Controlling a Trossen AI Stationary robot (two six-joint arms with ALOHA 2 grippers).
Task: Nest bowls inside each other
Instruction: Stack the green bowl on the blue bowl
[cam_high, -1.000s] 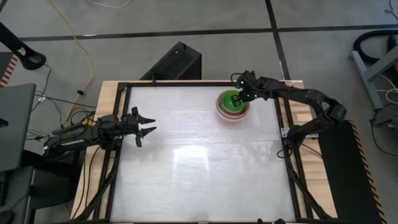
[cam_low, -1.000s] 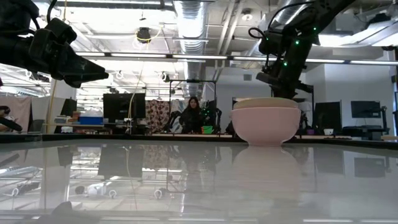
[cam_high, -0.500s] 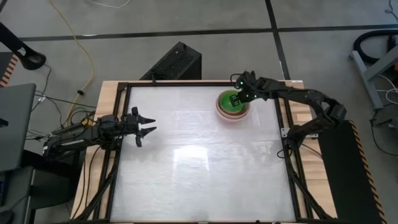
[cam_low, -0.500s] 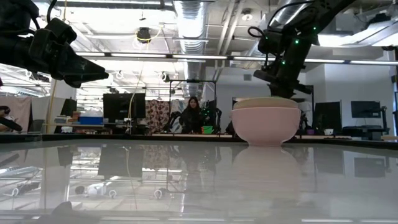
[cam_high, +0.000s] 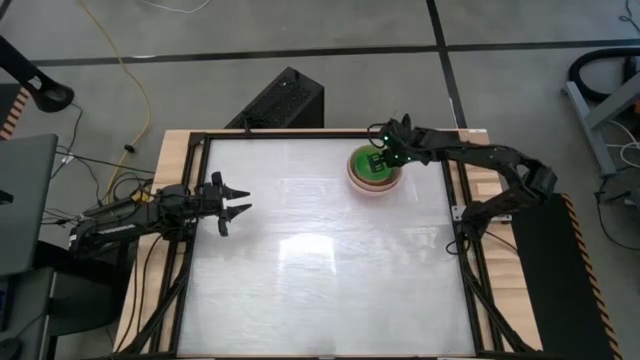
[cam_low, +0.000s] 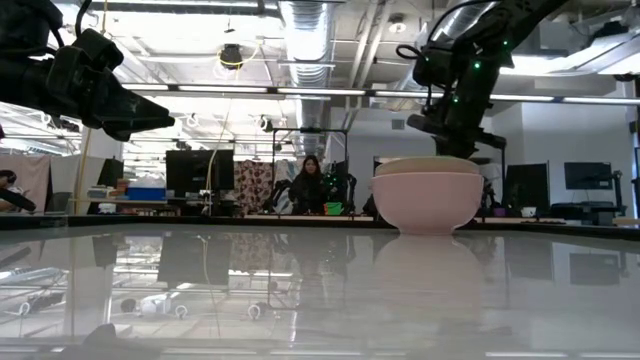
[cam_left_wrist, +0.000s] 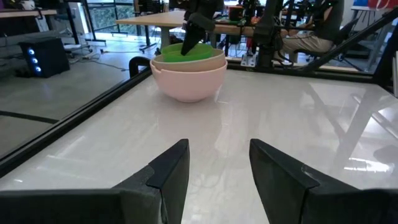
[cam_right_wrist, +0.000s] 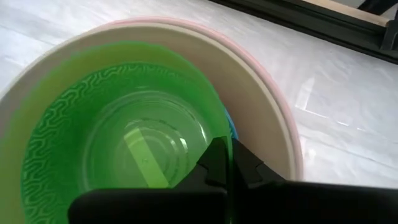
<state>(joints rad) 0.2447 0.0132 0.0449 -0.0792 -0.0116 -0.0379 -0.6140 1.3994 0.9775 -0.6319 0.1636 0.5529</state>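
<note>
A salmon-pink bowl stands at the table's far right, with a cream bowl nested in it. Inside that sits a bright green bowl, and a sliver of light blue bowl shows beside its rim. My right gripper reaches down into the stack and is shut on the green bowl. In the left wrist view the green bowl stands a little above the cream rim, tilted. My left gripper waits open and level at the table's left edge, far from the bowls. My right gripper pinches the green bowl's rim between its two fingers, one inside the bowl and one outside. The fingers slant down from above, coming from the table's right side. The green bowl sits tilted inside the cream bowl, within the stack.
The white tabletop lies bare between the two arms, framed by black rails. A black box stands just beyond the far edge. People sit at desks in the room behind the table.
My right gripper has rolled a little about its own axis while staying over the bowl stack, still shut on the green bowl's rim. The stack has kept its place on the table.
</note>
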